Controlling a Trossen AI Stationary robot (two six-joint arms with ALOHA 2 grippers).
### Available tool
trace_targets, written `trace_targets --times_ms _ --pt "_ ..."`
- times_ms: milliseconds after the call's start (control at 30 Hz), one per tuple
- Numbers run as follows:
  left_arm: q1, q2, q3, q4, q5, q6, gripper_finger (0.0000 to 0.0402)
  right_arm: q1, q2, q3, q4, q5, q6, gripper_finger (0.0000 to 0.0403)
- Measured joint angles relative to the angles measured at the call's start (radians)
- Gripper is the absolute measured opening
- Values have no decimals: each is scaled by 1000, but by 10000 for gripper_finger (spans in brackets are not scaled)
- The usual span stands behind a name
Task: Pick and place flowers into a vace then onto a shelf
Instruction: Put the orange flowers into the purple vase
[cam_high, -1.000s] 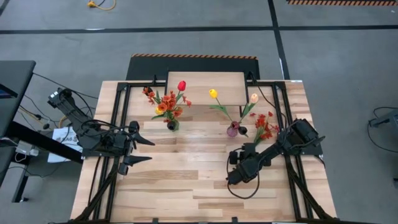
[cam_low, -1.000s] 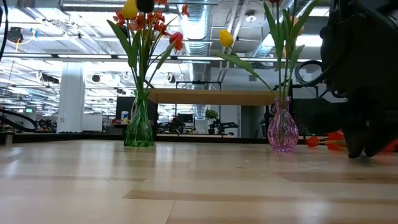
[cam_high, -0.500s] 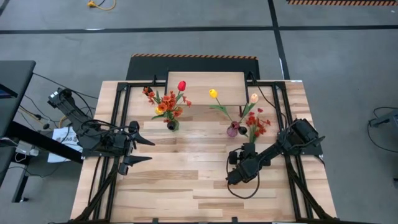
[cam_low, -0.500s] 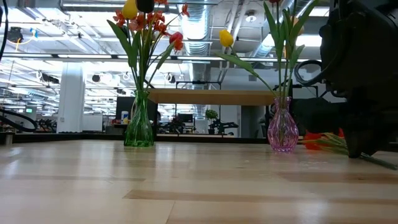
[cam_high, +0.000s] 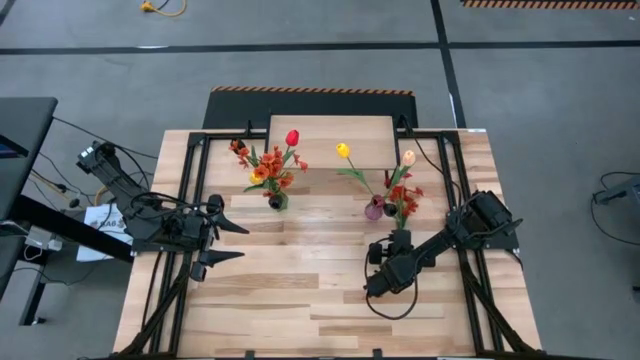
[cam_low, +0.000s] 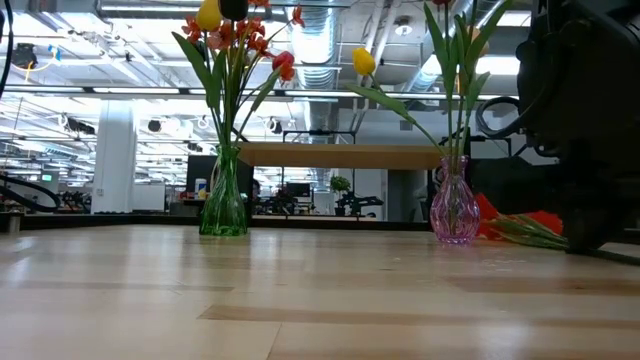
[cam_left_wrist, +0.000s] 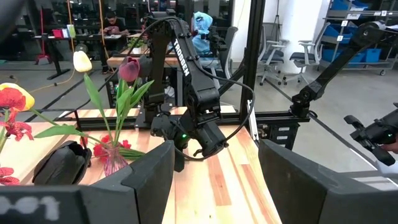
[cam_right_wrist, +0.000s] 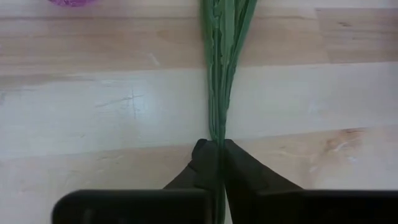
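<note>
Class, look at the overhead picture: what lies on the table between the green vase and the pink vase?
Nothing: in the high view, the stretch between the green vase and the pink vase is bare wooden tabletop. The low view confirms it, showing only the shelf behind that gap.

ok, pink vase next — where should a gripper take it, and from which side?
Take the pink vase at its narrow neck above the round belly, level from the table's front: it stands upright, stems block a top approach, and the right gripper, holding a red-orange spray, crowds its right.
</note>
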Motion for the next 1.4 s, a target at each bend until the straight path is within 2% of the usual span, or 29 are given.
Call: trace_targets --times_ms 333,633,833,1000,1300,1400 --pt "0 0 0 -1 0 0 224 -2 2 6 -24 8 26 3" --pt "0 0 0 -2 0 0 224 -1 6 44 -195 -53 46 0" --pt "0 0 0 -3 0 0 224 23 -27 48 -229 -53 62 0" --pt "0 0 0 -4 0 0 224 53 -84 49 -318 -72 71 0" --pt "0 0 0 0 0 -7 224 151 -266 50 -475 -51 72 0" --pt "0 0 0 7 -1 -7 224 178 -335 38 -469 1 66 0"
